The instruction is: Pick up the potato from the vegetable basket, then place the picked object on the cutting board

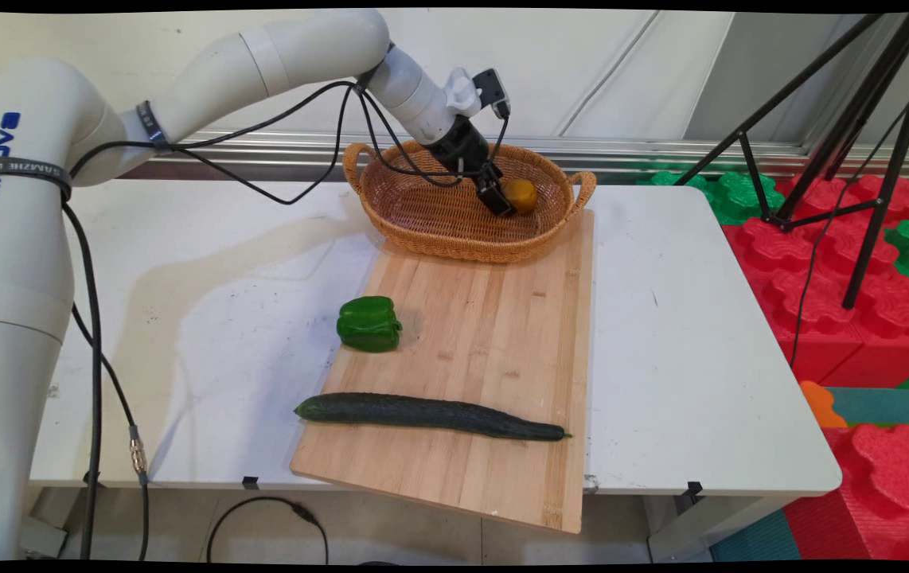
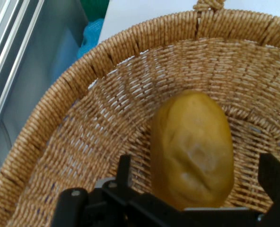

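1. The white surface [image 1: 208,263] carries a wooden cutting board [image 1: 486,334] that runs from its far middle to past its near edge.
2. A green bell pepper [image 1: 369,323] sits at the board's left edge, half on the wood and half on the surface.
3. A long dark cucumber [image 1: 427,415] lies across the board's near part, its left tip reaching just past the board's left edge.
4. A woven wicker basket [image 1: 423,219] with two handles stands at the board's far end, its near side resting on the wood.
5. The gripper [image 1: 502,200] reaches down into the basket from the upper left, with black cables hanging from the arm.
6. A yellowish potato [image 2: 193,146] lies inside the basket, toward its right side. In the hand view it sits between the two fingers [image 2: 123,172], which stand wide apart on either side of it; the jaws are open and no contact with the potato can be made out.
7. On the floor to the right of the surface stand a black tripod [image 1: 844,127] and red and green foam blocks [image 1: 836,278].
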Controlling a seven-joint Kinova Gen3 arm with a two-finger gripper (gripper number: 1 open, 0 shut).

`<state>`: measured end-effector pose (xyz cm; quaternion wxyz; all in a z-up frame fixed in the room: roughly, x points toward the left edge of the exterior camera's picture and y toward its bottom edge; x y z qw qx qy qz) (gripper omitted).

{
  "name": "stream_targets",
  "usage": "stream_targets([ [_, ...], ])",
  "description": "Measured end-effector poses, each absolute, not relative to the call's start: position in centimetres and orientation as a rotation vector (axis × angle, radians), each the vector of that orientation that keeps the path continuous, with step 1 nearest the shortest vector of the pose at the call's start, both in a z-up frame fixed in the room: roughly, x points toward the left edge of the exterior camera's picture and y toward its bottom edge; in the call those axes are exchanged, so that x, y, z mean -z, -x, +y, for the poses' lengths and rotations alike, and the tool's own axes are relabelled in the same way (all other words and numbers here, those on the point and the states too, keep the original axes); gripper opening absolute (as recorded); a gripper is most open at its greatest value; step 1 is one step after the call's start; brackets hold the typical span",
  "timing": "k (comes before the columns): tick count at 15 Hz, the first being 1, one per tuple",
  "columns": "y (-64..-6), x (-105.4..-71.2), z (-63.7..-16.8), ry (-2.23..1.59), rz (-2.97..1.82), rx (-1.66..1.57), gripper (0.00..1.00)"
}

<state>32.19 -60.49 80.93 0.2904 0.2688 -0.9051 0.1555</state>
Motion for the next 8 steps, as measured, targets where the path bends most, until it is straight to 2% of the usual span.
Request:
stream_targets([
  [4, -32.17, -80.5, -60.93, -0.699, -2.418, -0.414, 1.0],
  [5, -32.16, -80.41, -60.99, -0.694, -2.419, -0.413, 0.0],
  [8, -32.31, -80.24, -61.06, -0.685, -2.419, -0.413, 0.0],
])
